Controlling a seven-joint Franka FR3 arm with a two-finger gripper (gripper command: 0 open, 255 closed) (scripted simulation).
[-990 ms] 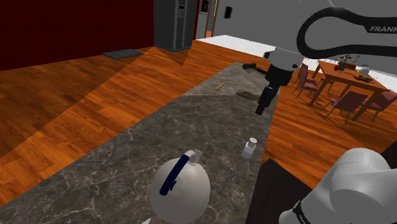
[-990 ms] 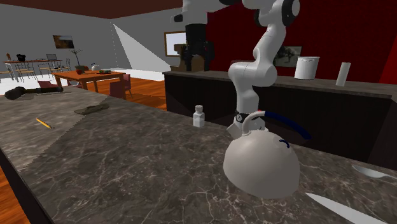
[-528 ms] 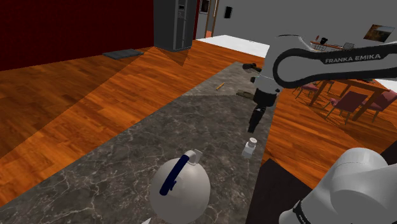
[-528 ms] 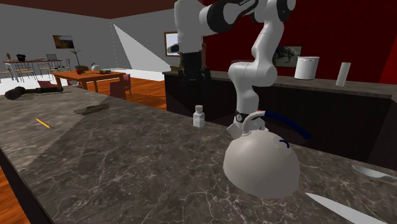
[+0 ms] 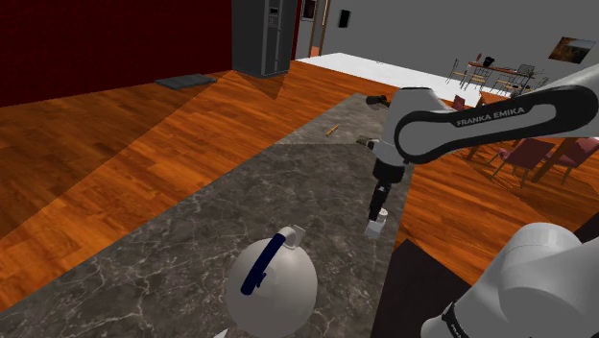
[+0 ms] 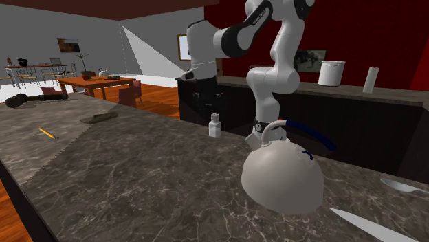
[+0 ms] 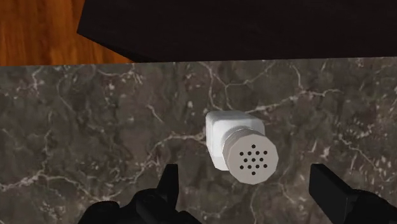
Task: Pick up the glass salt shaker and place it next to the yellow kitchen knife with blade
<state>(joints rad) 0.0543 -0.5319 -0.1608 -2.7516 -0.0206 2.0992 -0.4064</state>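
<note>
Gripper (image 7: pixel 246 170) spread wide — salt shaker (image 7: pixel 242 149) upright between its fingers (image 7: pixel 331 191), untouched.

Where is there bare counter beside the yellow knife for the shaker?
Bare counter surrounds the yellow knife, widest between it and the white kettle. It gets tighter toward the flat dark object.

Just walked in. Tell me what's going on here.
A white robot arm holds its black claw, open, above a white salt shaker standing near the edge of a dark marbled counter. The fingers are not touching it, so nothing is picked up yet. The yellow knife it should go beside lies far along the counter. A white kettle sits nearer the stand.
</note>
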